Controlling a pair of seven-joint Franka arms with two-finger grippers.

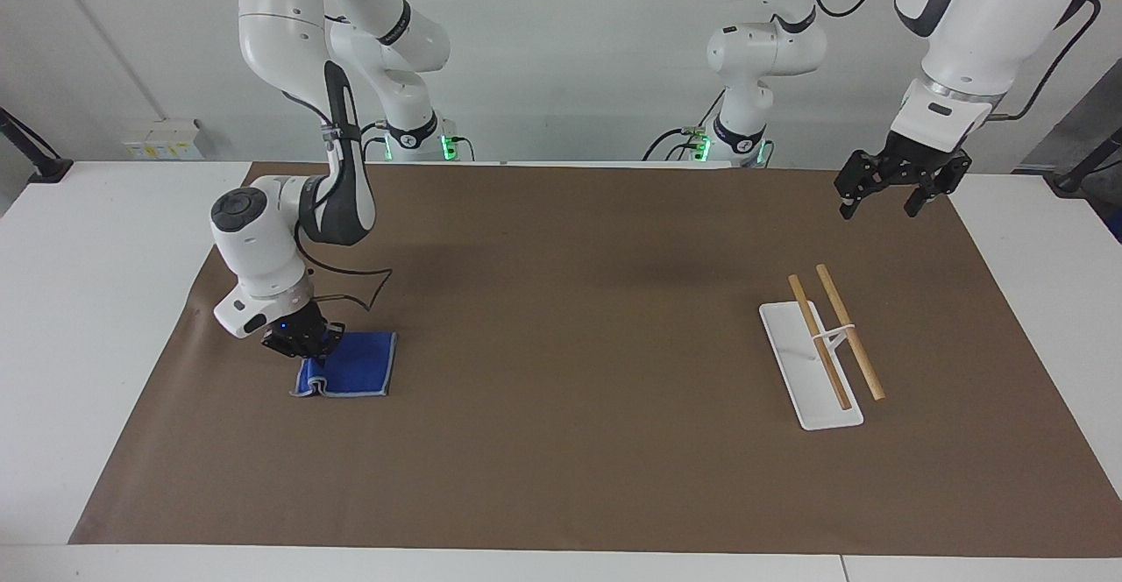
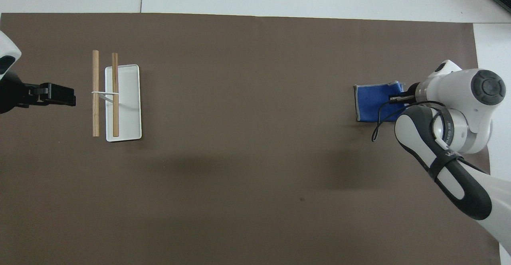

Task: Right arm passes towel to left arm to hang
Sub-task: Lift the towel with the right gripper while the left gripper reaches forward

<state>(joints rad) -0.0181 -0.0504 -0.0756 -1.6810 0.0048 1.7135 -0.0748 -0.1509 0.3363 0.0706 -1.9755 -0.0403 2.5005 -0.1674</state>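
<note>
The right gripper point(image 1: 302, 344) is clamped on the edge of the towel point(image 1: 352, 374) at the right arm's end of the worktop point(image 1: 561, 442); the blue terry cloth is bunched, one pale-stitched edge curled up, the remainder lying on the brown paper sheet point(image 1: 561, 319). A black cable point(image 1: 351, 288) loops beside the wrist. Well apart, toward the left arm's end, a flat white tray point(image 1: 802, 389) carries a rack of two round wooden rods point(image 1: 833, 337). The left gripper point(image 1: 894, 188) waits over the sheet's end beside the tray with its fingers spread and nothing in them.
</note>
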